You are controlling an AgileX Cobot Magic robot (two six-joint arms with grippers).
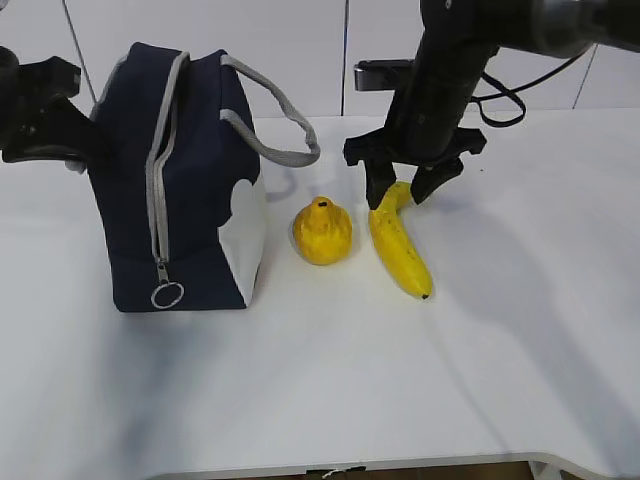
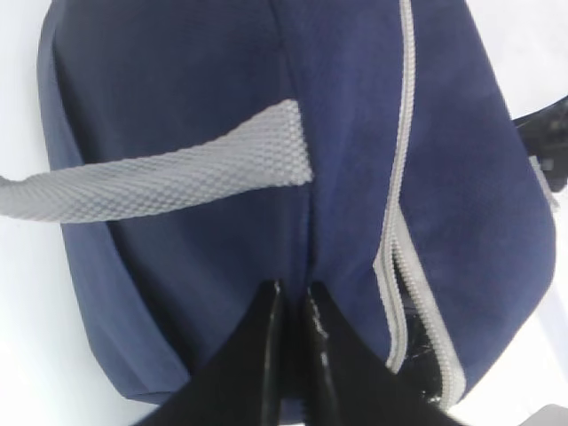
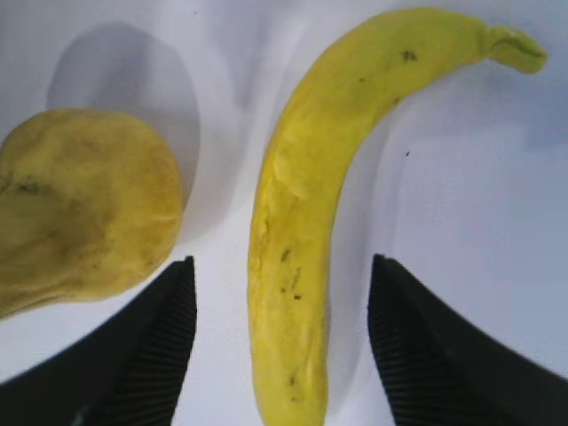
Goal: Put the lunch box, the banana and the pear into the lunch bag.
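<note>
The navy lunch bag [image 1: 185, 190] stands upright at the left, and its zipper gapes in the left wrist view [image 2: 395, 266]. My left gripper [image 1: 62, 132] is at the bag's far side, its jaws [image 2: 294, 287] shut on a fold of the bag's fabric. The pear [image 1: 321, 232] lies just right of the bag, and also shows in the right wrist view [image 3: 80, 213]. The banana [image 1: 400, 250] lies right of the pear. My right gripper [image 1: 400, 188] is open and straddles the banana [image 3: 302, 248] near its stem end without touching it. The lunch box is not in view.
A grey webbing handle [image 1: 285, 130] hangs over the bag's right side toward the pear. The ring pull [image 1: 167, 295] hangs low on the bag's front. The white table [image 1: 330, 390] reaches to the front edge, with a white wall behind.
</note>
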